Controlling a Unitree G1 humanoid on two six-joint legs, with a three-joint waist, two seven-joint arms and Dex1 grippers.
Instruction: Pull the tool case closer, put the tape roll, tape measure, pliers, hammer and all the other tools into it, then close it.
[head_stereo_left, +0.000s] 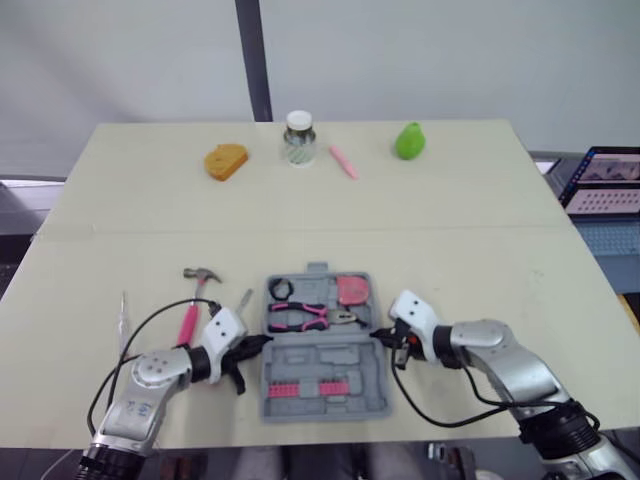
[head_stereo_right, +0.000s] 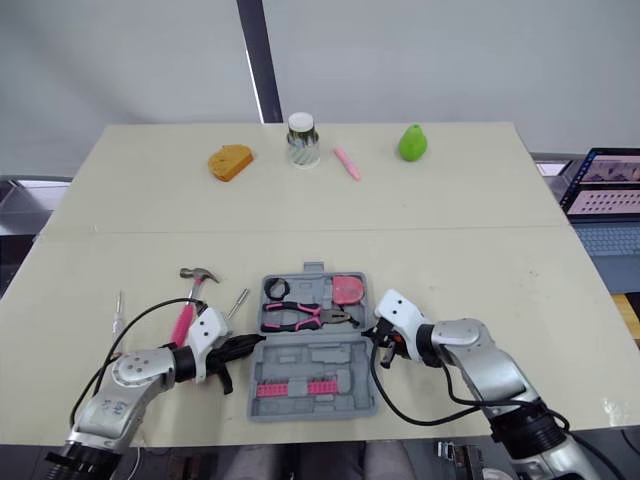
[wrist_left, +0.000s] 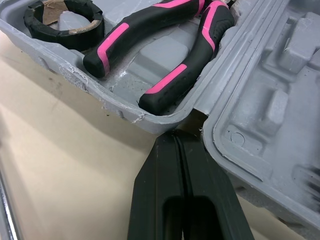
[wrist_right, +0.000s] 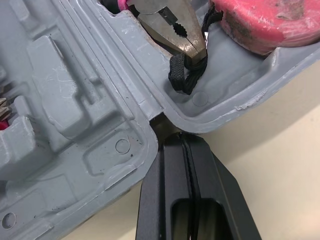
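The grey tool case (head_stereo_left: 325, 385) lies open near the table's front edge. Its far half holds the black tape roll (head_stereo_left: 281, 289), pink-and-black pliers (head_stereo_left: 300, 316) and pink tape measure (head_stereo_left: 352, 290); a pink bit strip (head_stereo_left: 308, 389) sits in the near half. My left gripper (head_stereo_left: 262, 342) is shut, its tips at the hinge notch on the case's left side (wrist_left: 192, 125). My right gripper (head_stereo_left: 376, 334) is shut too, tips at the hinge notch on the right side (wrist_right: 160, 122). The pink-handled hammer (head_stereo_left: 193, 300) lies on the table left of the case, beside a small metal tool (head_stereo_left: 244, 299).
A slim metal tool (head_stereo_left: 123, 315) lies at the far left front. At the table's back stand an orange piece (head_stereo_left: 226, 161), a glass jar (head_stereo_left: 299, 139), a pink stick (head_stereo_left: 343, 161) and a green pear (head_stereo_left: 409, 141). A laptop (head_stereo_left: 605, 185) sits off the right edge.
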